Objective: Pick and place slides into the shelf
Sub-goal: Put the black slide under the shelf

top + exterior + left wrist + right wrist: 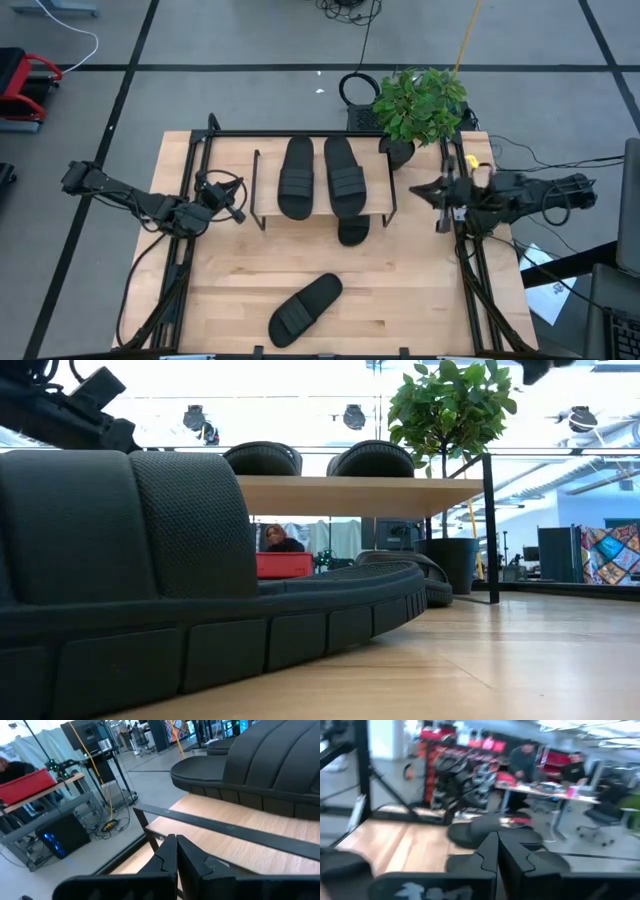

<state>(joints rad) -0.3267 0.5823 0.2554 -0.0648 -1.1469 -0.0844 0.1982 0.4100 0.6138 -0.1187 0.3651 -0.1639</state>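
Two black slides (296, 178) (343, 175) lie side by side, soles down, on the shelf's light plank (322, 205). A third slide (352, 231) lies on the table under the shelf, one end sticking out on the near side. The fourth slide (305, 308) lies slanted, sole down, on the table near its near edge, and it fills the lower left of the low view (150, 590). My left gripper (238, 208) hovers shut just left of the shelf. In its wrist view (176, 845) a slide (260, 765) shows on the plank. My right gripper (422, 189) hovers shut right of the shelf (497, 842).
A potted plant (420, 105) stands at the shelf's far right corner, close to my right arm. Black frame rails (185, 250) (470, 270) run along the table's left and right sides. Bare tabletop (400, 290) lies between the shelf and the near edge. People show in the room beyond.
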